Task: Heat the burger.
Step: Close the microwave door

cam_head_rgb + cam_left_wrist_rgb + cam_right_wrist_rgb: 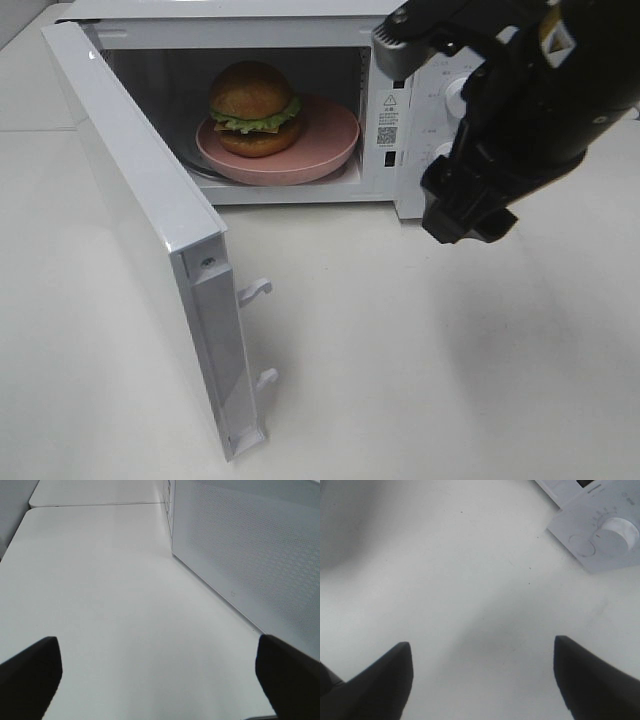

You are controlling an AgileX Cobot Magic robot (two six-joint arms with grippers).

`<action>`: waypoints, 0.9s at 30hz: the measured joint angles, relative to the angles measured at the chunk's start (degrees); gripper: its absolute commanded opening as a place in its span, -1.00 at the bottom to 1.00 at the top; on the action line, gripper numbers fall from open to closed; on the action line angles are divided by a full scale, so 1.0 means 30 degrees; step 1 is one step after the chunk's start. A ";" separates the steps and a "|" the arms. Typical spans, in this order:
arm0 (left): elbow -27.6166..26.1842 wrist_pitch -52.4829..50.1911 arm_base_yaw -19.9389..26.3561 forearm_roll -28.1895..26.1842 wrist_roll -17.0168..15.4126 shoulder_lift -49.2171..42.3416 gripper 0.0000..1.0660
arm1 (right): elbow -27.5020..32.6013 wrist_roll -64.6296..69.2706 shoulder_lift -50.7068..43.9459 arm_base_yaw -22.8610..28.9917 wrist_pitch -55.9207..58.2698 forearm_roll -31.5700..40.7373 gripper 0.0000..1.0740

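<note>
The burger [253, 108], with a golden-brown bun and green lettuce edge, sits on a pink plate [335, 140] inside the open white microwave [400, 150]. The microwave door [150, 220] stands swung wide to the left. My right gripper [467, 222] hangs open and empty in front of the microwave's control panel, right of the cavity. In the right wrist view it [482, 680] is open over bare table, with a control knob [620, 530] beyond it. My left gripper [160, 680] is open and empty, low over the table beside the door's outer face [250, 545]. It is outside the exterior view.
The white table [420, 350] stretches in front of the microwave. The door's latch hooks [255, 290] stick out from its free edge. In the left wrist view a table seam [95, 504] runs across farther away.
</note>
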 measured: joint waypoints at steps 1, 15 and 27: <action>0.0000 0.0000 0.0000 0.0000 0.0000 0.0000 0.84 | 0.0325 0.0057 -0.0974 0.0000 0.0439 0.0191 0.44; 0.0000 0.0000 0.0000 0.0000 0.0000 0.0000 0.84 | 0.5519 0.0802 -0.7678 0.0000 0.2311 0.0592 0.42; 0.0000 0.0000 0.0000 0.0000 0.0000 0.0000 0.84 | 0.8289 0.2235 -1.2987 0.0000 0.3762 0.0707 0.42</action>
